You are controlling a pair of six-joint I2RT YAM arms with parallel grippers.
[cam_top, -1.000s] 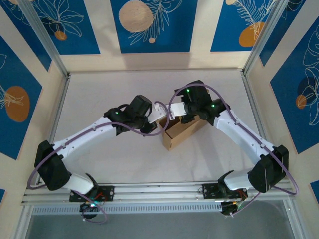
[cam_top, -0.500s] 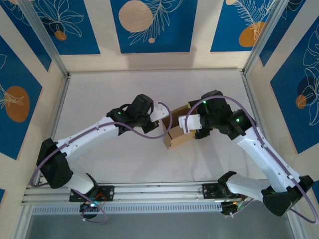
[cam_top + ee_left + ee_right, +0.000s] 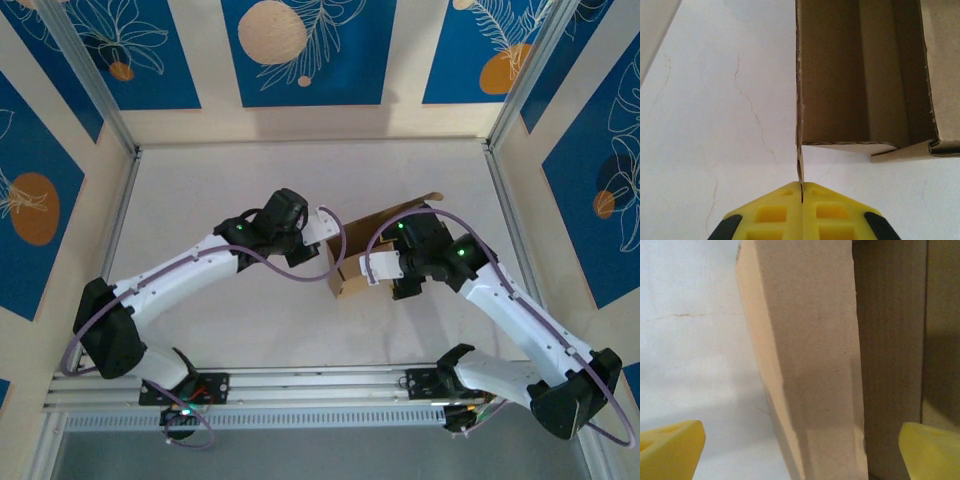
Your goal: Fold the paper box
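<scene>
Within left end effector (image 3: 801,189), paper box (image 3: 832,75)

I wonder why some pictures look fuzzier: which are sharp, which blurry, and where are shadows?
Top external view: even light, sharp, soft shadows beside the arms on the table. Left wrist view: the paper box is crisp, its inside shaded, the table glaring white. Right wrist view: the cardboard sits very close and looks soft; the right fingers blur at the corners.
</scene>
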